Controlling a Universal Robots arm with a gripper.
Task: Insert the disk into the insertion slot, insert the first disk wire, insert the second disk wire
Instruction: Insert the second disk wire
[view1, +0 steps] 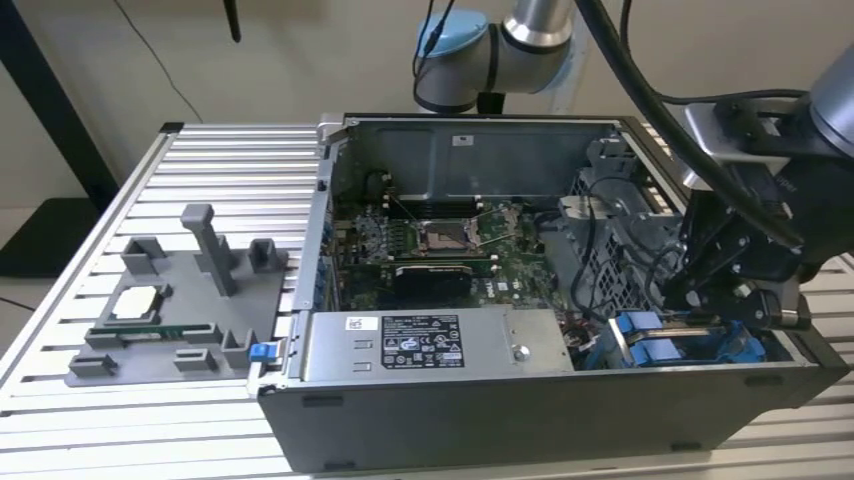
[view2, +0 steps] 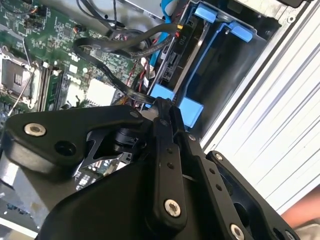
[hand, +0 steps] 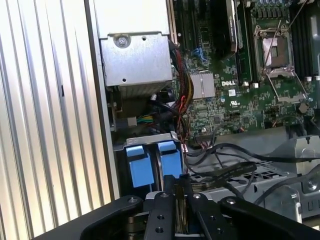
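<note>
An open computer case (view1: 534, 400) sits on a slatted metal table (view1: 200, 160). The robot arm's black tool (view1: 727, 300) hangs inside the case's corner at the exterior view's right, directly above the blue-railed insertion slot (view1: 681, 345). In both wrist views its fingers (hand: 180, 200) are pressed nearly together, apparently pinching the end of a flat black wire (view2: 125, 90), which curves across the green motherboard (hand: 240, 85). The disk (view2: 175, 57) sits in the bay between blue carrier tabs (hand: 150, 162).
</note>
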